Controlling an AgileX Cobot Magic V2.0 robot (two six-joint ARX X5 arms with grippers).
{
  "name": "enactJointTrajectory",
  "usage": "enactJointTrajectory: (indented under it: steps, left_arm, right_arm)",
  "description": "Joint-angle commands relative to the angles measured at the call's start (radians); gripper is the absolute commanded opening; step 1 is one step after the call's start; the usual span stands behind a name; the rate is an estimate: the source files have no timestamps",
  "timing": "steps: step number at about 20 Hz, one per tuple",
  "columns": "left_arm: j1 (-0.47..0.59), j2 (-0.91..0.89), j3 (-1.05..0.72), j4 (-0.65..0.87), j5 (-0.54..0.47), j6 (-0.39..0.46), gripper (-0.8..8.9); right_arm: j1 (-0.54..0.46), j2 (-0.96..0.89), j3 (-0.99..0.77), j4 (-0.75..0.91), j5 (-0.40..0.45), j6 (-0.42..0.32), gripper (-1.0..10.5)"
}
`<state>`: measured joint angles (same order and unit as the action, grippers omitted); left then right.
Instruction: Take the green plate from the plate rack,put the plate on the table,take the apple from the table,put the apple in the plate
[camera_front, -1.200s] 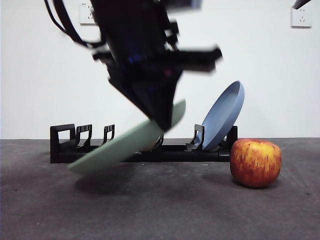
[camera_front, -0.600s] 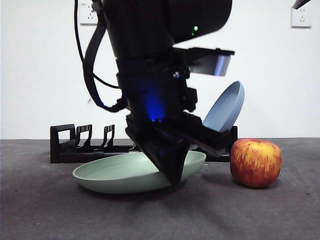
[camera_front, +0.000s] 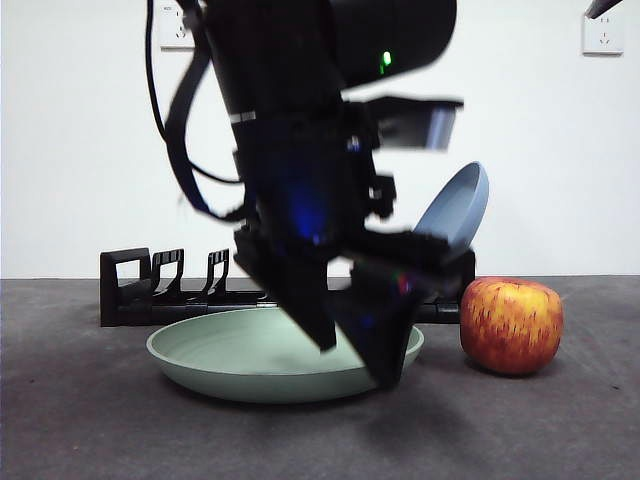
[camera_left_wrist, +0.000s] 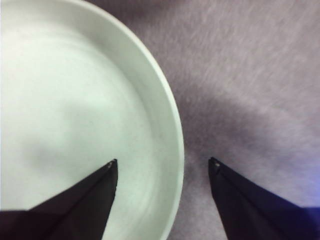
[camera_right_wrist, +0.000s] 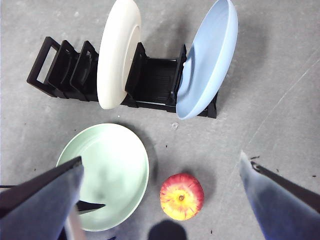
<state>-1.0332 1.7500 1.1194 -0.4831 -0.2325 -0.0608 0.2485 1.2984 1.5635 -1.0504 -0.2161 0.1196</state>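
Now that the green plate (camera_front: 250, 358) lies flat on the table (camera_front: 90, 430), the left gripper (camera_left_wrist: 162, 165) straddles its rim, released, one jaw inside, one outside. The right gripper (camera_right_wrist: 160, 165) hangs open high above the apple (camera_right_wrist: 182, 196), which sits on the table beside the plate. The apple looks firm, smooth and rounded, likely best pinched across its widest middle.

The green plate (camera_front: 240, 358) lies flat beneath the open left pincer (camera_front: 355, 350).

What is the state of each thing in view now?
Green plate: flat on table, released.
Apple: on table, beside plate.
White plate: upright in rack.
Blue plate: leaning in rack.
Left pincer: open, astride the green plate's rim.
Right pincer: open, high above.
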Motion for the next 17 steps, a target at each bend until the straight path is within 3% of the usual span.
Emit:
enactJointTrajectory:
  steps: [1, 5, 9, 12, 17]
  left_arm:
    - [-0.001, -0.098, 0.005, -0.019, -0.003, -0.026, 3.15]
    - [-0.002, -0.349, 0.042, -0.097, 0.005, -0.033, 3.15]
    - [0.005, -0.600, 0.122, -0.194, 0.055, -0.032, 3.14]
    - [0.034, -0.742, 0.183, -0.282, 0.154, -0.032, 3.14]
    - [0.055, -0.964, 0.207, -0.447, 0.166, -0.054, 3.14]
  right_arm:
    - [0.001, 0.002, 0.004, -0.014, 0.007, -0.012, 5.6]
    - [0.009, 0.000, 0.002, -0.079, 0.100, -0.016, 5.6]
    - [0.114, -0.025, -0.026, -0.119, 0.188, -0.011, 5.6]
    - [0.250, -0.091, -0.159, -0.058, 0.263, 0.060, 5.6]
    - [0.465, -0.193, -0.483, 0.020, 0.496, 0.200, 5.6]
